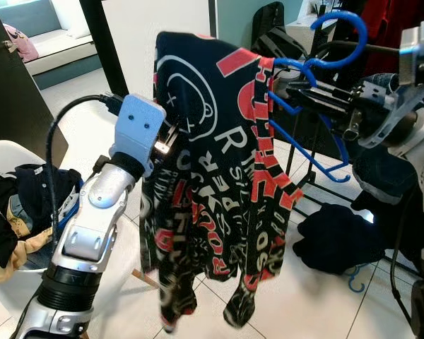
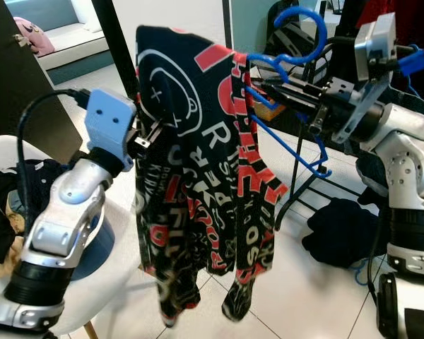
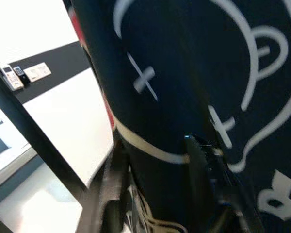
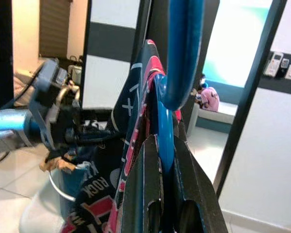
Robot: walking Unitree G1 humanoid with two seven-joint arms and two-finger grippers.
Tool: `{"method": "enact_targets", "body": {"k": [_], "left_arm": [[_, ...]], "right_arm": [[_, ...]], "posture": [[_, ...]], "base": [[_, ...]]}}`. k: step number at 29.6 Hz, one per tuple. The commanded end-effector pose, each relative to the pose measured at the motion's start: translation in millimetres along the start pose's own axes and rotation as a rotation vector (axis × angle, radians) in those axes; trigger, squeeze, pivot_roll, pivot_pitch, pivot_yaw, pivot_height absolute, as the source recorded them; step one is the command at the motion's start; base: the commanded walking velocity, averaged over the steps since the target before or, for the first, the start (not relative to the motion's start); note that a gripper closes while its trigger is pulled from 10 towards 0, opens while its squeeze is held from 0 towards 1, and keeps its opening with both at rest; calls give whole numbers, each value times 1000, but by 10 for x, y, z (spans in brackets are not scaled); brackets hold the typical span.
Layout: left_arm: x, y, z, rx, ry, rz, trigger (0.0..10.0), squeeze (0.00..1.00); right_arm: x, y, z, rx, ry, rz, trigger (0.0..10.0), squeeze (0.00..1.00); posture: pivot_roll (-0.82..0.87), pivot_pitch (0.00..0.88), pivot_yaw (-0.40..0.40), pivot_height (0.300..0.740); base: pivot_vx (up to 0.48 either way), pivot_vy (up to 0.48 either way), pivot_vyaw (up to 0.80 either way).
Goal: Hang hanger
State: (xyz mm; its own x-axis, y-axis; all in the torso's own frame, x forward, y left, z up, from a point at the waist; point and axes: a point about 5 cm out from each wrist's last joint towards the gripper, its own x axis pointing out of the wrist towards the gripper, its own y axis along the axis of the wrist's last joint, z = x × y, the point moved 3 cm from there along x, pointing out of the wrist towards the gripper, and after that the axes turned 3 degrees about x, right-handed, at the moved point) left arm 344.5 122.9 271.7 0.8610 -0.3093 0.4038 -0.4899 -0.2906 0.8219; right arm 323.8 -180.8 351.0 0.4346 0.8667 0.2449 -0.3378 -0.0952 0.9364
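Carrying the loaded hanger toward the rail.

I am holding the blue hanger (image 1: 318, 70) by its neck in my right hand (image 2: 268, 86), fingers closed on it, with the printed shirt (image 1: 219, 176) draped from it. My left hand (image 1: 171, 138) is steadying the shirt's side; I cannot tell its grip. Next I judge the hook must be lifted over the rail (image 1: 381, 48) behind.

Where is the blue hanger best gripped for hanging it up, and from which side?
Grip the blue hanger at its neck, just below the hook, coming in from the robot's right, as the right gripper does. That likely leaves the hook free above and the shirt draping clear, while the left gripper steadies the cloth.
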Motion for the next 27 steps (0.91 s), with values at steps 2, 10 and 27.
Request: {"method": "enact_targets", "body": {"k": [2, 10, 27], "left_arm": [[-28, -114, 30, -8, -1, -50, 0, 0], [3, -117, 4, 4, 8, -50, 0, 0], [-51, 231, 217, -242, -189, 142, 0, 0]], "right_arm": [[42, 204, -65, -39, 38, 72, 10000, 0], [45, 275, -125, -37, 67, 100, 10000, 0], [84, 181, 123, -13, -131, 55, 10000, 0]], "posture": [[-60, 0, 63, 740], [-65, 0, 66, 740], [-65, 0, 59, 740]], "base": [[0, 0, 0], [0, 0, 0], [0, 0, 0]]}}
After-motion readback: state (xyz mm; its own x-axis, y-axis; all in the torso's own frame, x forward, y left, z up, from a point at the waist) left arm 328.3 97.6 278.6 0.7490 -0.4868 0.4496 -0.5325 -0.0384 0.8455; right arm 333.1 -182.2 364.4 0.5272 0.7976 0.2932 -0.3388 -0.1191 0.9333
